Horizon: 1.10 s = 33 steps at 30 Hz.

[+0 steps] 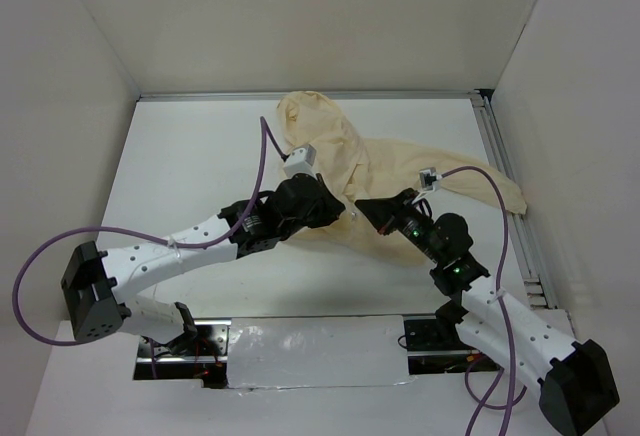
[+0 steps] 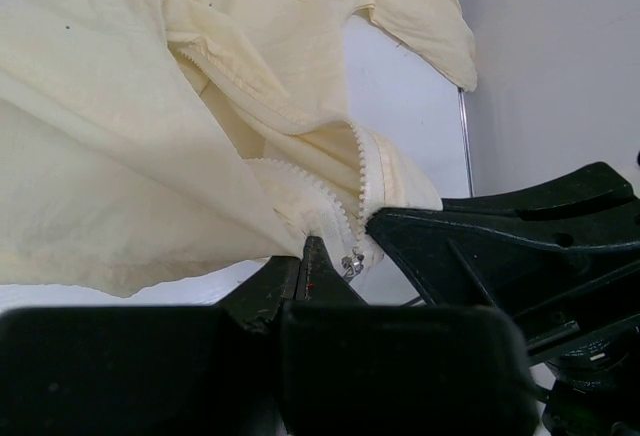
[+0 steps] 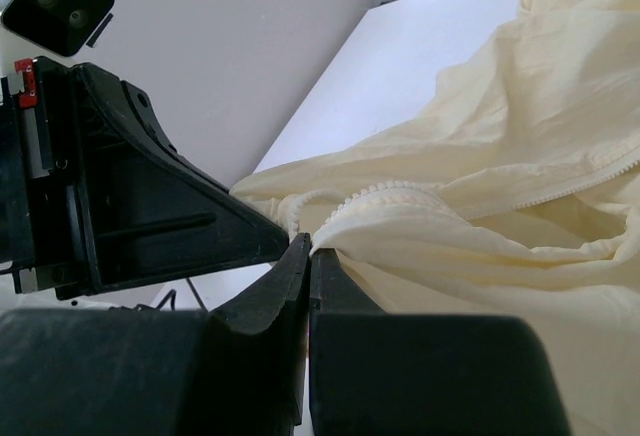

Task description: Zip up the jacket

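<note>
The pale cream-yellow jacket point(image 1: 385, 171) lies crumpled at the back middle of the white table, its hood toward the far wall and one sleeve stretched right. Both grippers meet at its near edge. My left gripper point(image 1: 343, 212) is shut, its tips point(image 2: 312, 248) pinching the hem beside the zipper teeth point(image 2: 357, 171); a small metal zipper slider point(image 2: 352, 264) hangs just right of them. My right gripper point(image 1: 366, 206) is shut, its tips point(image 3: 309, 248) pinching the jacket point(image 3: 500, 186) edge under a curl of zipper teeth point(image 3: 385, 193). The two grippers almost touch.
White walls enclose the table on the left, back and right. An aluminium rail point(image 1: 512, 191) runs along the right edge. Purple cables point(image 1: 262, 171) loop over both arms. The right gripper's black body point(image 2: 520, 246) fills the right of the left wrist view.
</note>
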Each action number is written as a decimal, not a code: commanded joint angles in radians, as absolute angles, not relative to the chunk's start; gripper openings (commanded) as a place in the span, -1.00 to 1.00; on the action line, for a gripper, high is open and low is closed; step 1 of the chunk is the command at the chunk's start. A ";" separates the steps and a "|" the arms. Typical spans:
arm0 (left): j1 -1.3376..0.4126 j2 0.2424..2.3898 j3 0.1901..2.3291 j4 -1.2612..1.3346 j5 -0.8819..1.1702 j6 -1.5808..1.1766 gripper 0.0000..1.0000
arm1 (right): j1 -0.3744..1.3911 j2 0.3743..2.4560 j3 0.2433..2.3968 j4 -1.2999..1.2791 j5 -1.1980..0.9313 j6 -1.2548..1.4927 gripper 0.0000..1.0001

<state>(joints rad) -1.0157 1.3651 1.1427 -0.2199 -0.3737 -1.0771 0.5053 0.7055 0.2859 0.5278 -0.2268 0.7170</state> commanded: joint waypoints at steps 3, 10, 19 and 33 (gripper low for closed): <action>-1.015 1.289 1.105 -0.141 -0.403 -1.068 -1.00 | 0.495 0.681 0.287 0.572 -0.270 0.736 -1.00; -1.015 1.279 1.111 -0.164 -0.399 -1.074 -1.00 | 0.499 0.683 0.275 0.606 -0.275 0.750 -1.00; -1.015 1.301 1.126 -0.176 -0.382 -1.071 -1.00 | 0.499 0.680 0.282 0.627 -0.270 0.759 -1.00; -1.015 1.325 1.134 -0.153 -0.348 -1.037 -1.00 | 0.499 0.719 0.314 0.649 -0.281 0.765 -1.00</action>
<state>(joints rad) -1.0157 1.3251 1.1057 -0.2031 -0.3561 -1.0687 0.5030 0.7158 0.2745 0.5823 -0.2768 0.7666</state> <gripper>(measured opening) 0.030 0.011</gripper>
